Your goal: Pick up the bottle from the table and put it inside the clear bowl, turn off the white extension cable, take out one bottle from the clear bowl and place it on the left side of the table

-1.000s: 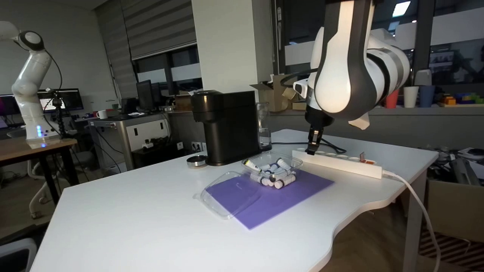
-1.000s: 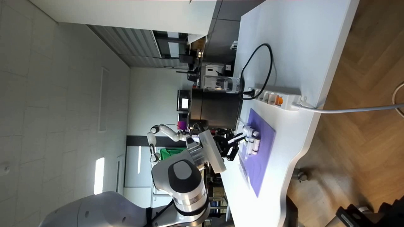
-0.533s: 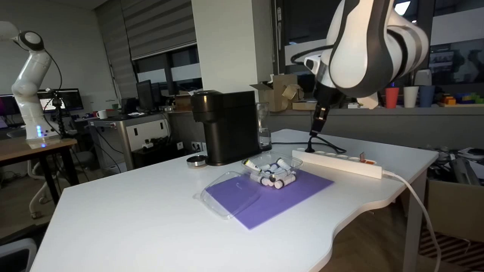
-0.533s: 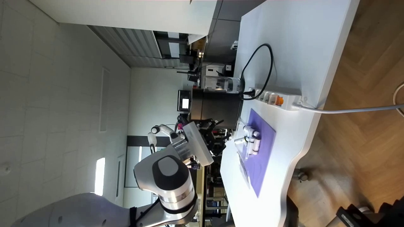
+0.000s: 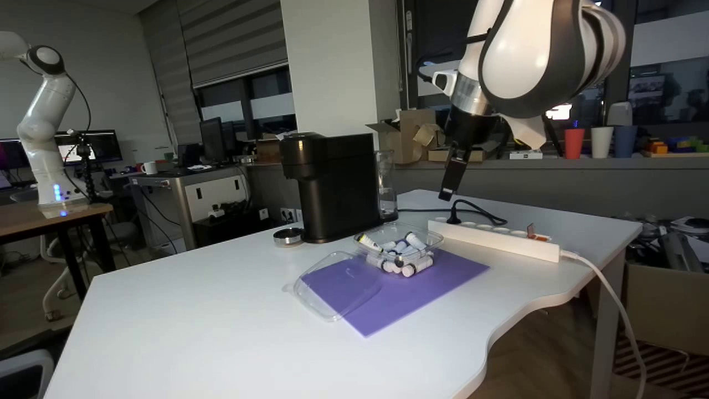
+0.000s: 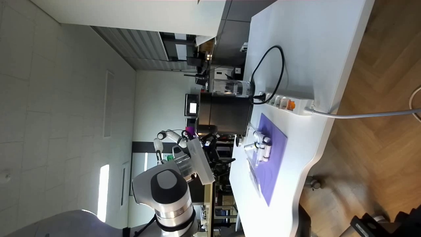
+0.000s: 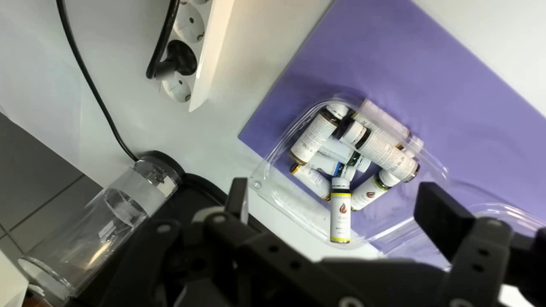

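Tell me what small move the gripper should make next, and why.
Probably start easing the gripper toward the orange switch on the white extension cable: the jaws stand open, holding nothing, a yellow-banded bottle already lies inside the clear bowl, and switching off comes next, though I can't read the switch's setting.

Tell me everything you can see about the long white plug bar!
The white power strip lies on the table, long and slim, and looks like plastic. Round sockets face up in a row. A black plug sits in the second socket from the cordless end. Near the opposite end is an orange part, perhaps the switch; whether it's on, I can't tell. A thick white cord leaves that end and hangs over the table's edge.
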Motion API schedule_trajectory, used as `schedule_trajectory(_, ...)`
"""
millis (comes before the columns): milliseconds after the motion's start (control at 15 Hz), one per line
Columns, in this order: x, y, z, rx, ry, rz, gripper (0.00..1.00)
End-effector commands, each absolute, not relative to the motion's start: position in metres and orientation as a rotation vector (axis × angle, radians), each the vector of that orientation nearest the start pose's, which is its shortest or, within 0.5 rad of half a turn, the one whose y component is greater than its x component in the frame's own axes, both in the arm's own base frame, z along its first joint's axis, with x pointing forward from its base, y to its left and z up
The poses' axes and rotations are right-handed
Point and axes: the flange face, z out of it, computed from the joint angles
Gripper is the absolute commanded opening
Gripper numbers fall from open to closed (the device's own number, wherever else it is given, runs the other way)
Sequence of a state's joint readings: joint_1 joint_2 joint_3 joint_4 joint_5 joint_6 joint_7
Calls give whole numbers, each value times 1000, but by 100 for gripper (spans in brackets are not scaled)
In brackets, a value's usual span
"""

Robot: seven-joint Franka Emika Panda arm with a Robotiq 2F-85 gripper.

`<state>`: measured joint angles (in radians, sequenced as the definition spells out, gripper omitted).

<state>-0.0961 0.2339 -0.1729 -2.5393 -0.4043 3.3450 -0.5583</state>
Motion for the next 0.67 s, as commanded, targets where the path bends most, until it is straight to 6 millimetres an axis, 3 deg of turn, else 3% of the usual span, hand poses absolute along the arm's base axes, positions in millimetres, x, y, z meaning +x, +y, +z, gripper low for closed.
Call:
schedule_trajectory(0,486,-92,248,-3111,-1178,-817,100)
schedule_trajectory(200,486,-93,248,-3114,-1173,-816,100)
schedule_trajectory(600,533,-81,239,-3071,-1192,-960,100)
